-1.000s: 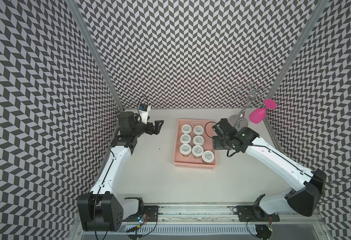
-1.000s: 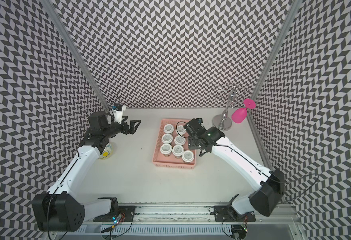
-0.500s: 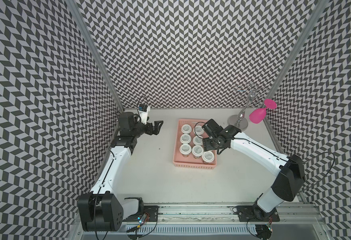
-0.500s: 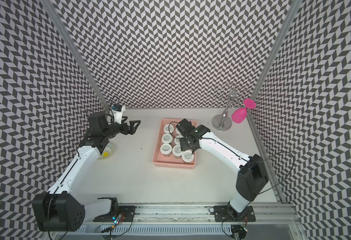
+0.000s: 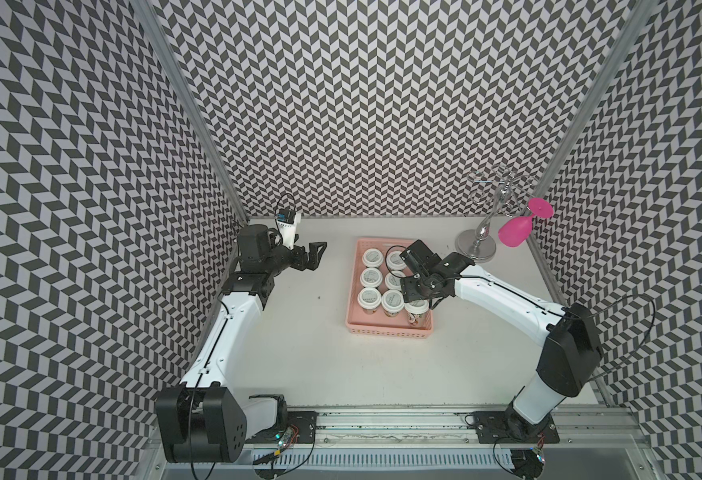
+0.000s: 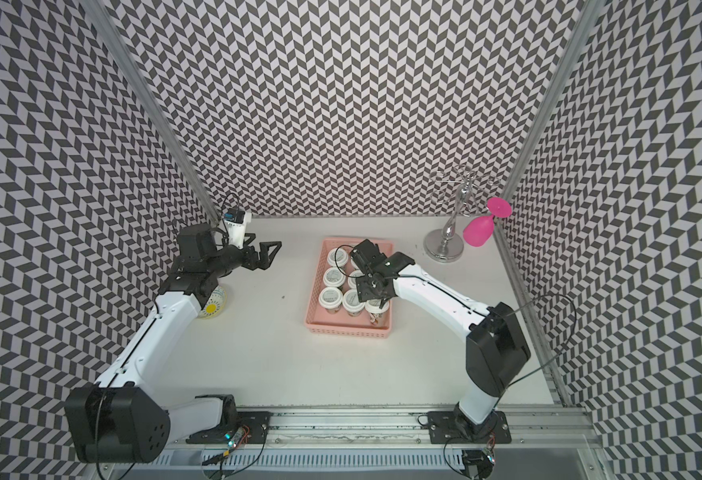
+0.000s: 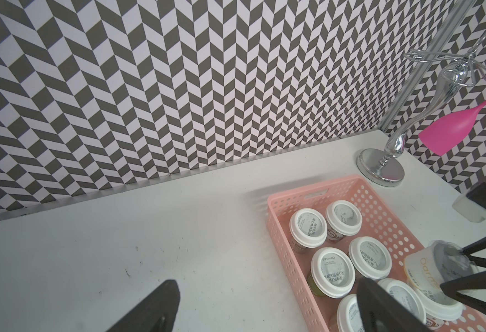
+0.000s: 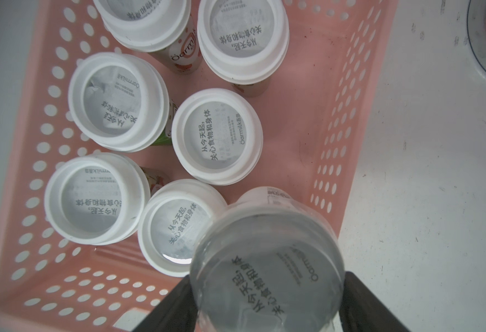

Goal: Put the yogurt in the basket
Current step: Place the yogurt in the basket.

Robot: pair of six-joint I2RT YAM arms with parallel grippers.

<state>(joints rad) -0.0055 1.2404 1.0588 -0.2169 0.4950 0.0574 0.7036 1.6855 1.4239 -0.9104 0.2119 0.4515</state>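
The salmon-pink basket (image 5: 388,334) (image 6: 349,331) (image 7: 286,253) (image 8: 49,120) sits mid-table with several white-lidded yogurt cups (image 5: 372,257) (image 6: 332,276) (image 7: 332,270) (image 8: 217,136) standing in it. My right gripper (image 5: 416,303) (image 6: 376,300) (image 8: 267,301) hangs over the basket's near right corner, shut on one more yogurt cup (image 5: 417,313) (image 6: 378,311) (image 7: 434,276) (image 8: 267,267) with a greyish lid, a finger on each side of it. That cup is tilted above the basket floor. My left gripper (image 5: 316,255) (image 6: 272,253) (image 7: 266,290) hovers open and empty left of the basket.
A silver glass rack (image 5: 476,249) (image 6: 444,249) with a hanging magenta wine glass (image 5: 515,232) (image 6: 479,232) stands at the back right. A small white cup with a yellow mark (image 6: 212,305) sits by the left wall under the left arm. Patterned walls close three sides.
The right arm has swung left from beside the basket to above its near right corner, carrying the cup. The left arm has stayed still.
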